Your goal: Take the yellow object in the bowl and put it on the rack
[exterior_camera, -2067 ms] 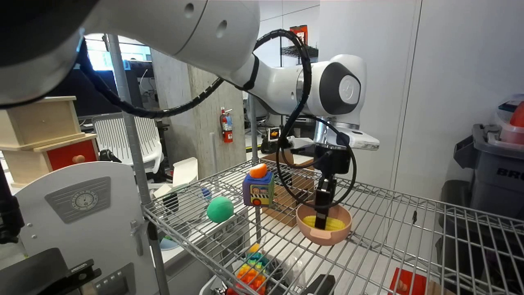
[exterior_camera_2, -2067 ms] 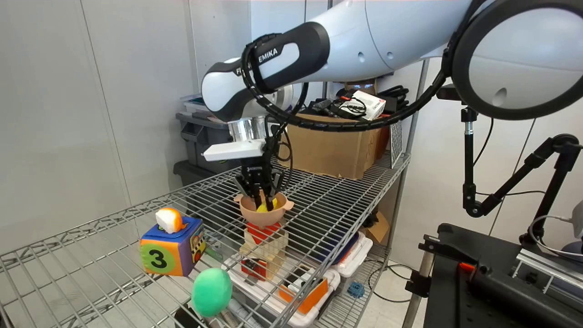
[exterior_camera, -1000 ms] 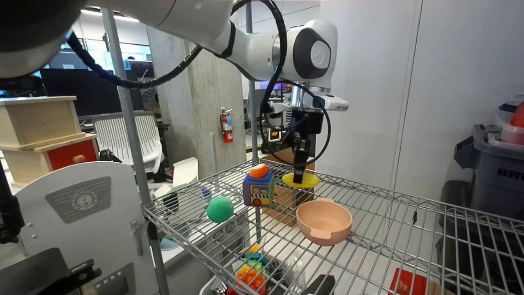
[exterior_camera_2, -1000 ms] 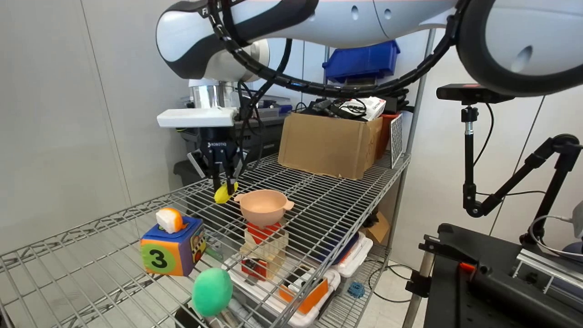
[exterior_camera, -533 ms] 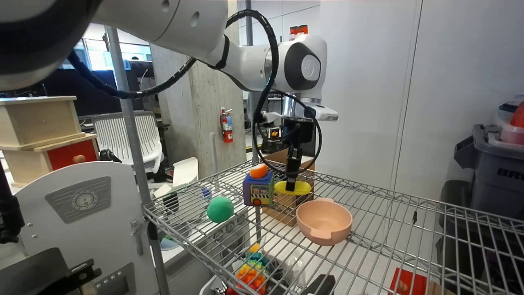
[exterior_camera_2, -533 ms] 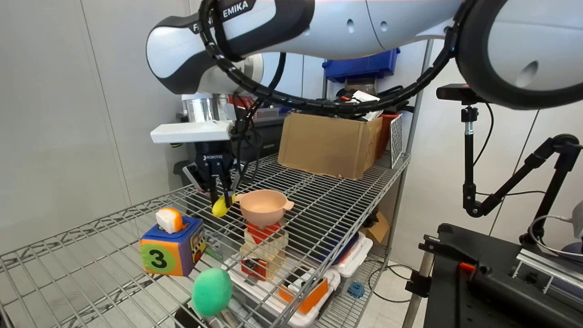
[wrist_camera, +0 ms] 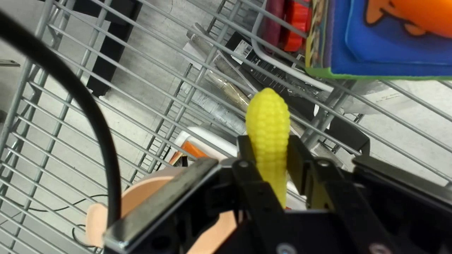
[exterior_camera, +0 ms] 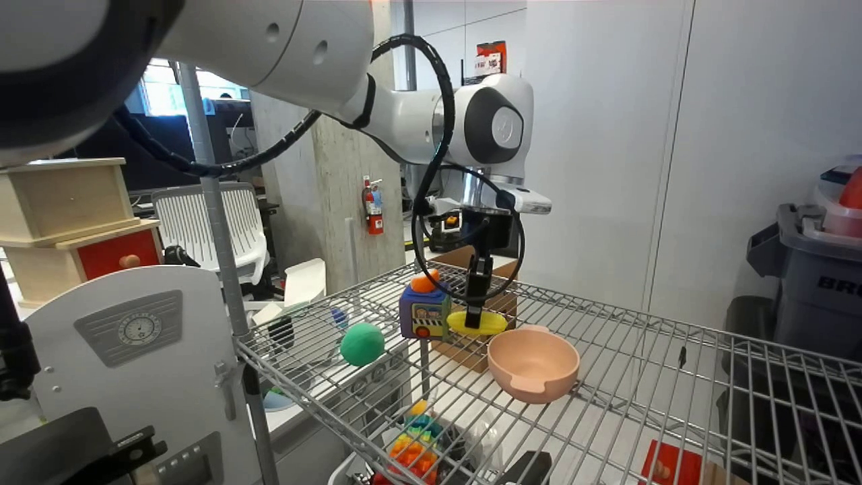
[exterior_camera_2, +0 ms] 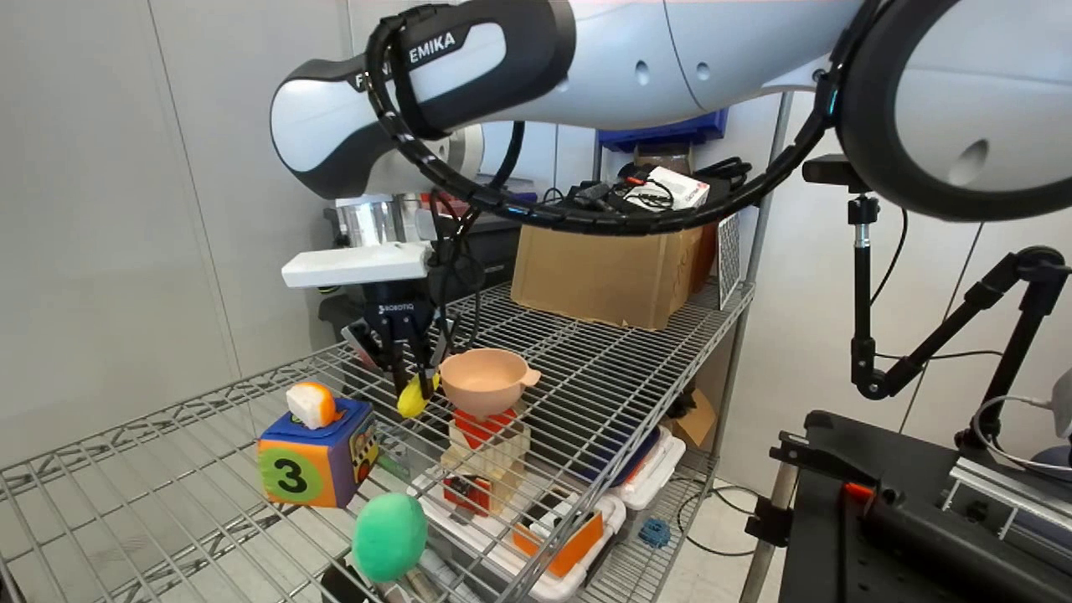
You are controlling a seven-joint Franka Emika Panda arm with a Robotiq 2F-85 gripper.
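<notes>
The yellow object is shaped like a corn cob. My gripper is shut on it, with a finger on either side of its middle. In both exterior views the gripper points down and holds the yellow object lying level, low over the rack, a silver wire shelf. I cannot tell whether it touches the bars. The salmon-pink bowl stands on the rack right beside the yellow object; it looks empty. In the wrist view the gripper partly hides the bowl.
A soft toy cube with an orange-and-white piece on top stands close to the gripper. A green ball lies near the rack's edge. A cardboard box stands at the rack's far end.
The gripper has lifted the yellow object out of the bowl, carried it sideways toward the toy cube, and lowered it beside the bowl. The bowl has not moved.
</notes>
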